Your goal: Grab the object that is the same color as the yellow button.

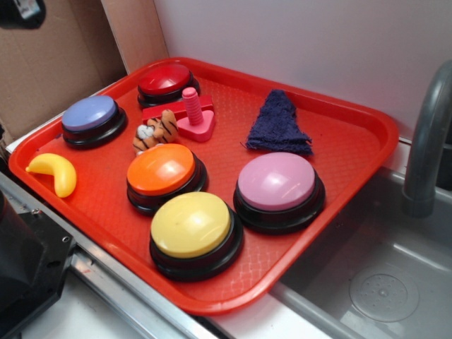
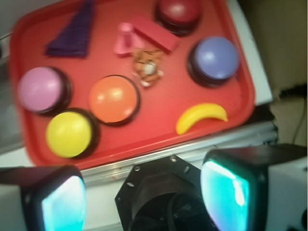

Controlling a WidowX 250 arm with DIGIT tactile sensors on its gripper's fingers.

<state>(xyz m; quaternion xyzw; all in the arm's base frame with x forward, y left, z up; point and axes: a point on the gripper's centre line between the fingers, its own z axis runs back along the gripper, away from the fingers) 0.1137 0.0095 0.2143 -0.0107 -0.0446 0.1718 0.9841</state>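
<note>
Nothing grabbed yet. Your end effector point(image 2: 144, 192) spread wide, empty, well back from red tray point(image 1: 367, 134). Banana point(image 1: 55, 171) lies untouched near tray's edge, beside purple button point(image 1: 90, 116). Approach, descent, pinch remain.

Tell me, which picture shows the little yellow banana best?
The exterior view: the banana is sharp there, lying near the tray's left edge. The wrist view shows its whole curve from above, but blurrier.
</note>
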